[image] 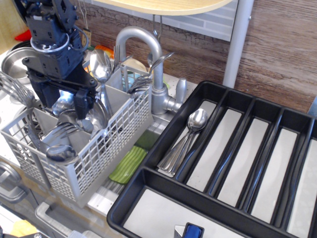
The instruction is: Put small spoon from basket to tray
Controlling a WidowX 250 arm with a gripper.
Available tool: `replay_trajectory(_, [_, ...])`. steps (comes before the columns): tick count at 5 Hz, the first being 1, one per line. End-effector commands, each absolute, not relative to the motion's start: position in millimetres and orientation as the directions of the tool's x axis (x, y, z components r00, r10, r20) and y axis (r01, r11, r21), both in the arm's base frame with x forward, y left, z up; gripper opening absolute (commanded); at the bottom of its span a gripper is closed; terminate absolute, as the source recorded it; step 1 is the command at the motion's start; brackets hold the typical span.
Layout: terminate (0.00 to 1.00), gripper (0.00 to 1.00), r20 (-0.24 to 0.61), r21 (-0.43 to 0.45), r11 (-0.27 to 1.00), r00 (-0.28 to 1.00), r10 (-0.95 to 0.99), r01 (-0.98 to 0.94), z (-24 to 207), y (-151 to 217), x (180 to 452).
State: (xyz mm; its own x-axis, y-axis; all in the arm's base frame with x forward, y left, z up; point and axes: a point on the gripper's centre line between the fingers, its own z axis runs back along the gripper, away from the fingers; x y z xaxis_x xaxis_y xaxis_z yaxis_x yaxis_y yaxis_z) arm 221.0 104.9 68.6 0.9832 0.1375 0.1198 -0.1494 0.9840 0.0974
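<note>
The grey-white mesh basket (106, 144) stands at the left, holding several spoons and forks with their heads up. My gripper (65, 103) reaches down into its back left compartment, jaws apart. A small shiny spoon bowl (62, 105) sits between the fingers; I take it for the small spoon, its handle hidden in the basket. I cannot tell whether the fingers touch it. A bigger spoon (100, 67) stands just right of the gripper. The black tray (163, 186) lies at the right, with a few spoons (190, 130) in its leftmost long compartment.
A grey faucet (151, 54) arches right behind the basket, between it and the tray. A round steel bowl (12, 62) sits at the far left. A green ribbed thing (128, 164) lies below, between basket and tray. A blue object (193, 231) is at the tray's front.
</note>
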Motion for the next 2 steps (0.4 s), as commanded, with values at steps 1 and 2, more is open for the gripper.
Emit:
replay_trajectory(1, [0.0,1.0,0.12,0.097,0.984,0.983,0.137,-0.149,68.6,104.9,221.0])
replay_trajectory(2, [0.0,1.0,0.106,0.128,0.989,0.993,0.058,-0.071,66.2,109.3,227.3])
